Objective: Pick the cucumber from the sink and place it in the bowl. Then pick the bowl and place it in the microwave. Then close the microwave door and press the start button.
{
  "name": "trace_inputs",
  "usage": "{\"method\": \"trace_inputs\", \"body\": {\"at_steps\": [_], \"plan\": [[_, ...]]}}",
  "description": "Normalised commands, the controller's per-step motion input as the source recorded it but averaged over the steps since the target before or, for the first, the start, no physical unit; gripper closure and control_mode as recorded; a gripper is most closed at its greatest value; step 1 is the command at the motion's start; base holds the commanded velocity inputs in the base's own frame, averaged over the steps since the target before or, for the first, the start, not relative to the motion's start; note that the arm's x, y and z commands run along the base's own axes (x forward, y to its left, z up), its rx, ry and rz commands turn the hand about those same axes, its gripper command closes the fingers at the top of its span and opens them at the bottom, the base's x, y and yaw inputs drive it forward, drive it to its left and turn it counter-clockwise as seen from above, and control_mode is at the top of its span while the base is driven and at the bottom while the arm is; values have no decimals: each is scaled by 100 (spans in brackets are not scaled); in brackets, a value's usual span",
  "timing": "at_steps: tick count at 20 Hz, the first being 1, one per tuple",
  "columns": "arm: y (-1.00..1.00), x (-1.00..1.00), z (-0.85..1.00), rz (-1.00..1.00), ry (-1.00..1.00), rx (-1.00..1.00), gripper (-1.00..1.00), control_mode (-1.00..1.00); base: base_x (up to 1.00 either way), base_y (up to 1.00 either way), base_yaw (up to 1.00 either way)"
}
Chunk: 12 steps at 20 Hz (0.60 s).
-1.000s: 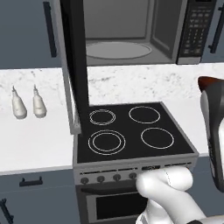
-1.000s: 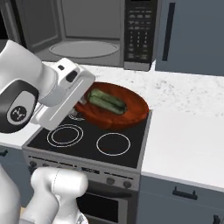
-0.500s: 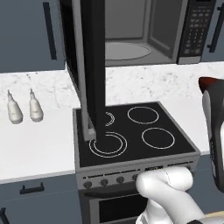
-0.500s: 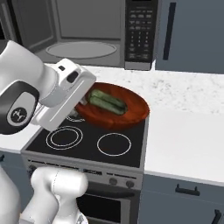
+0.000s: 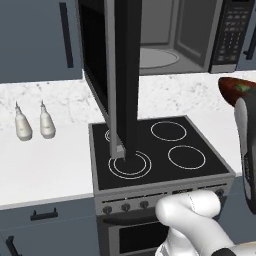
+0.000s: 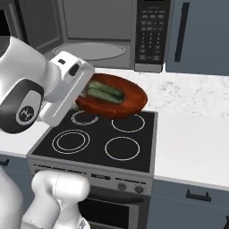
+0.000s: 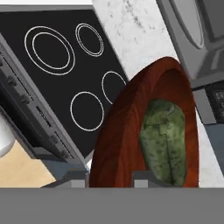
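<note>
My gripper is shut on the rim of the bowl, a reddish-brown round dish held tilted above the back of the stove. The dark green cucumber lies inside the bowl, and in the hand view the cucumber rests against its inner wall. The bowl's edge also peeks in at the right of the left base view. Behind it is the black microwave, its cavity exposed, with the keypad on its right. The microwave door stands swung out over the stove. The sink is out of view.
A black four-burner stove with front knobs lies under the bowl. White speckled counter runs to its right and counter to its left, where two small white bottles stand. Dark cabinets flank the microwave.
In the left base view the open microwave door's edge has swung to the right, over the front left burner. The bowl, the cucumber and my gripper have moved up a little.
</note>
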Motion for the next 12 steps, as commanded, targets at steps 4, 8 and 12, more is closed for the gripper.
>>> {"method": "trace_inputs", "body": {"at_steps": [4, 8, 12], "plan": [[55, 84, 69, 44, -17, -2, 100, -100, 0, 0, 0], [99, 99, 41, 30, -16, -14, 100, -100, 0, 0, 0], [75, 94, 39, 20, -23, -17, 100, -100, 0, 0, 0]]}}
